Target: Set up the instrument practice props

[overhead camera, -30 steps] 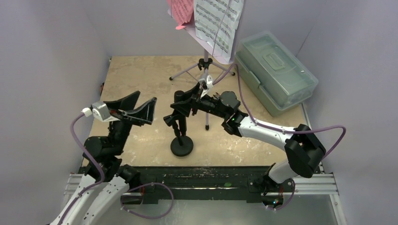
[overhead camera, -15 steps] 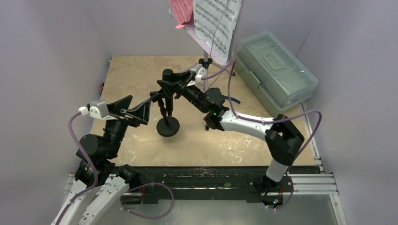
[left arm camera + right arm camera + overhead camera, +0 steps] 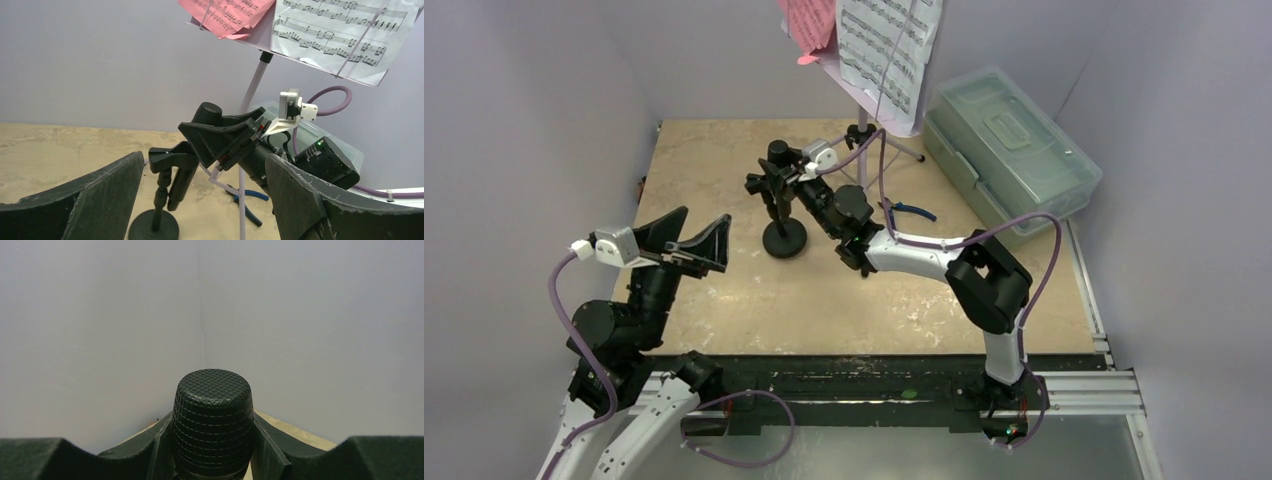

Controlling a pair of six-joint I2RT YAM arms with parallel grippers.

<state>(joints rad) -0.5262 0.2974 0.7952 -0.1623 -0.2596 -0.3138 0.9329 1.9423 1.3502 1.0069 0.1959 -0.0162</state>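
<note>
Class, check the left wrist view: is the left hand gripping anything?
No, the left hand is open, its fingers spread apart with nothing held between them.

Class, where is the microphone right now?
Top view: the microphone is mid-table in the right gripper, over the mic stand, left of the pliers.

Watching remotely, I see the top view cut the music sheets point(image 3: 889, 50) and the tray of the music stand point(image 3: 856, 131) off at its upper edge, above the desk's far edge. The right gripper point(image 3: 774, 180) covers part of the microphone point(image 3: 778, 152) body, leaving the head and the body's lower end; I cannot tell whether it sits in the clip of the mic stand point(image 3: 784, 240). Of the pliers point(image 3: 914, 212), only blue handles show past the right arm. The left wrist view crops the mic stand's round base.
</note>
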